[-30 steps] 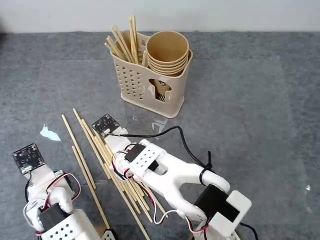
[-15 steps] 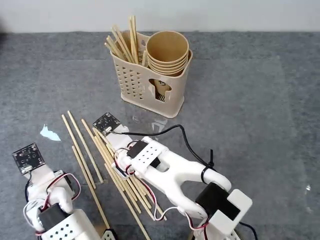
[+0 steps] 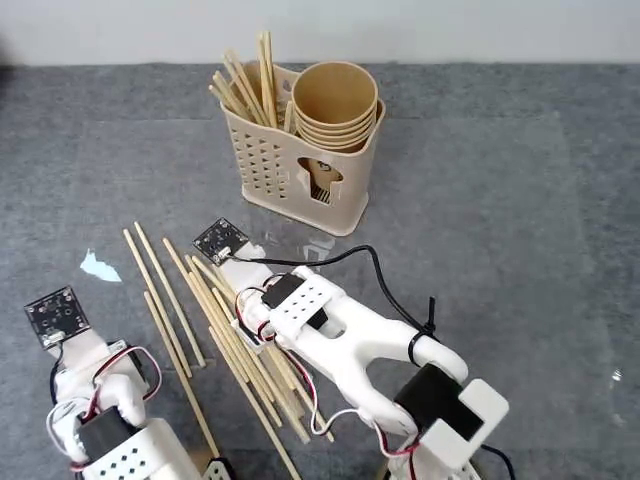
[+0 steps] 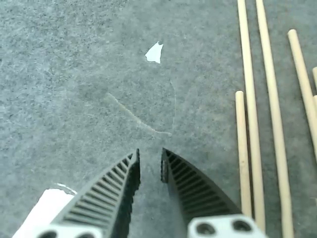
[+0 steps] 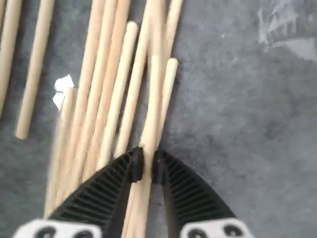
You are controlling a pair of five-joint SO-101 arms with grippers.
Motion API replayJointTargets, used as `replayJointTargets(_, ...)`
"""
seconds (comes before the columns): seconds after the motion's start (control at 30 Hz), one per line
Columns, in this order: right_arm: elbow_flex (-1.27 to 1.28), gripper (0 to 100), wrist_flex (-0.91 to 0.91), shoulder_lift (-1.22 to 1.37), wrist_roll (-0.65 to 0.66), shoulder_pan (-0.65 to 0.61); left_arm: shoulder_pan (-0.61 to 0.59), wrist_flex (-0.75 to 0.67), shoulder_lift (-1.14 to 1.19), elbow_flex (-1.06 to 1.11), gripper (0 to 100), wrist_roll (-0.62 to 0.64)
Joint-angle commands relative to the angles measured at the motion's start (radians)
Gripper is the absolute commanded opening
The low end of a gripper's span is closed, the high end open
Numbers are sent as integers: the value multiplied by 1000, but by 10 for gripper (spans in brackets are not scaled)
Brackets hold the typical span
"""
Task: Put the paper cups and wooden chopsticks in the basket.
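- Chopstick (image 5: 152, 89) lies clamped between the two fingertips of the right gripper (image 5: 147, 161); its jaws are pressed on it from both sides, and it runs straight forward from the tips.
- It belongs to a bundle of loose chopsticks (image 5: 106, 114) on the grey table (image 3: 520, 250). The others lie close along one side of the same gripper, and some touch each other.
- The left gripper (image 4: 150, 161) is low over bare table, with its jaws a little apart and nothing between them.
- More chopsticks (image 4: 272, 124) lie well to the side of the left gripper, not touching it, and a small white scrap (image 4: 154, 52) lies ahead of it.
- The basket (image 3: 265, 165) stands upright at the far side of the table, well apart from both grippers.
- A stack of paper cups (image 3: 335, 95) sits in one part of it, and several standing chopsticks (image 3: 265, 70) are in the other.
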Motion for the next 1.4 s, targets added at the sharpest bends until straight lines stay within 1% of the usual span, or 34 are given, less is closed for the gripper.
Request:
replayJointTargets(0.0, -2, 36, 31, 18, 15, 10, -5, -26, -3, -13, 80, -5)
replayJointTargets(0.07, -12, 68, 68, 18, 12, 7, -5, -26, -3, -13, 80, -5)
replayJointTargets(0.17, -75, 139, 170, 25, 5, -19, -5, -26, -3, -13, 80, -5)
replayJointTargets(0.23, -100, 156, 205, 27, -17, -27, -5, -26, -3, -13, 80, -5)
replayJointTargets(0.4, -107, 133, 203, 41, -25, -27, -5, -26, -3, -13, 80, -5)
replayJointTargets(0.57, -114, 136, 179, 113, -26, -35, -5, -26, -3, -13, 80, -5)
replayJointTargets(0.67, -149, 136, 206, 128, -31, -42, -5, -26, -3, -13, 80, -5)
replayJointTargets(0.87, -153, 134, 205, 130, -75, -94, -5, -26, -3, -13, 80, -5)
replayJointTargets(1.17, -153, 132, 214, 130, -72, -81, -5, -26, -3, -13, 80, -5)
replayJointTargets(1.23, -152, 104, 214, 133, -72, -68, -5, -26, -3, -13, 80, -5)
replayJointTargets(1.33, -160, 7, 231, 150, -71, -65, -5, -26, -3, -13, 80, -5)
replayJointTargets(1.37, -164, 7, 234, 154, -71, -65, -5, -26, -3, -13, 80, -5)
